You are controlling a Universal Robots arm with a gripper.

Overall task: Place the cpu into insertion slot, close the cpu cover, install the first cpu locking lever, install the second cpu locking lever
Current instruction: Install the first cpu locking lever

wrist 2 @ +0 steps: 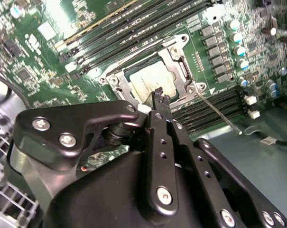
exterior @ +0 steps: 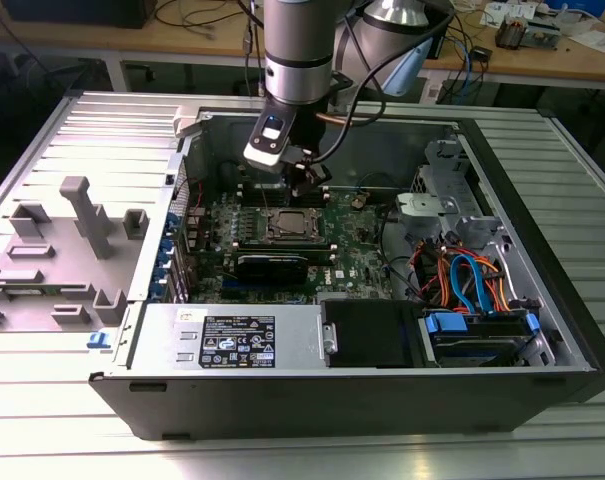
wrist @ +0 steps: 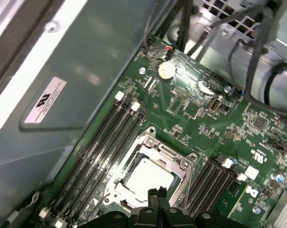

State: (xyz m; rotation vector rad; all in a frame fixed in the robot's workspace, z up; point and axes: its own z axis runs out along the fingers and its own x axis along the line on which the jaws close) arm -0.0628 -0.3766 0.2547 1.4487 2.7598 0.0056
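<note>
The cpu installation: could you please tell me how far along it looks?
The cpu is already seated, with the cover lying flat around it. The shut gripper hovers at the cover's edge. One thin lever angles out over the memory slots, seemingly not latched yet.

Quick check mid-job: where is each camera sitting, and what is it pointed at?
Exterior view: off the arm, above the open case, looking down into it; arm and gripper show.
First wrist view: on the wrist, looking at the motherboard; gripper tips show.
Second wrist view: on the wrist, looking past the gripper's body.
Both wrist views share the cpu and cover.
</note>
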